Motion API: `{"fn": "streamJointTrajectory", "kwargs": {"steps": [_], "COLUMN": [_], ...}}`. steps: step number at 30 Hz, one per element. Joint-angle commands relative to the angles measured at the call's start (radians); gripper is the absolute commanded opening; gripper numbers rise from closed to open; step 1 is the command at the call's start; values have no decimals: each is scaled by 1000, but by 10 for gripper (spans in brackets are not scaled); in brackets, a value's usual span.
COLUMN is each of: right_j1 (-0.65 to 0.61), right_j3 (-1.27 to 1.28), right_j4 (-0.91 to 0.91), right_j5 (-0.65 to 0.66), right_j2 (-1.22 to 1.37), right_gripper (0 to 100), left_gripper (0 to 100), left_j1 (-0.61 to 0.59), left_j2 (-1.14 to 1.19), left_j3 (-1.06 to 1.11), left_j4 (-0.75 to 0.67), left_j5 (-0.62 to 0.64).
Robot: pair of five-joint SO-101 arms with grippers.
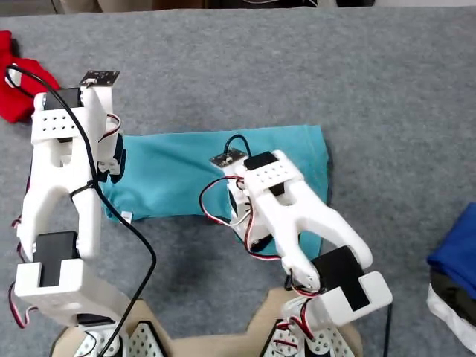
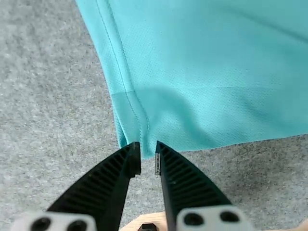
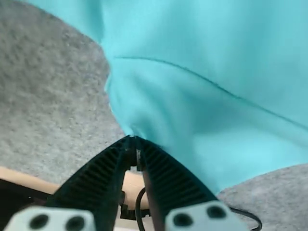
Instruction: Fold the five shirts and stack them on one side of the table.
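Left claw [image 2: 147, 153]: cracked open by a thin slit. I see teal cloth in the gap. Tips sit on either side of the hemmed corner of the teal shirt [image 2: 207, 72].
Right claw [image 3: 134, 140]: clenched, tips meeting on a pinch of the teal shirt's edge. Cloth bunches up toward the tips.
Teal shirt position: mid table, lying flat as a wide band across it.
Arms, high view: I read the left arm at the shirt's end on the red shirt's side, and the right arm over the shirt's near long edge.
Red shirt [image 1: 13, 93]: crumpled at the far corner on the left arm's side, well apart from the teal one.
Pile [image 1: 455, 260]: at the table edge on the right arm's side, blue on top, dark and white layers under it. I can't tell the count.
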Motion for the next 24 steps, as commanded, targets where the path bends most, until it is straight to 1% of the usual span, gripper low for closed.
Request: {"fn": "streamJointTrajectory", "kwargs": {"steps": [1, 4, 7, 9, 12, 15, 18, 21, 24], "right_j1": [-13, 33, 136, 213, 302, 351, 371, 378, 381], "right_j3": [-18, -107, -266, -372, -510, -634, -773, -932, -1101], "right_j4": [14, 12, 2, -51, -146, -219, -235, -230, -227], "right_j5": [11, 11, 12, 12, 12, 12, 11, 5, 3], "right_j2": [-65, -65, -54, -41, 22, 153, 337, 533, 714], "right_gripper": [5, 5, 5, 6, 6, 6, 6, 6, 6], "left_gripper": [68, 68, 67, 67, 67, 67, 67, 67, 67], "left_j1": [0, 0, 2, 3, 3, 9, 11, 11, 11], "left_j2": [-44, -44, -44, -44, -45, -44, -21, 41, 150], "left_j3": [2, 2, -9, -9, -9, 0, -15, -43, -103], "left_j4": [0, -2, -11, -49, -129, -226, -293, -307, -301], "left_j5": [0, 0, 6, 17, 89, 127, 146, 144, 146]}}
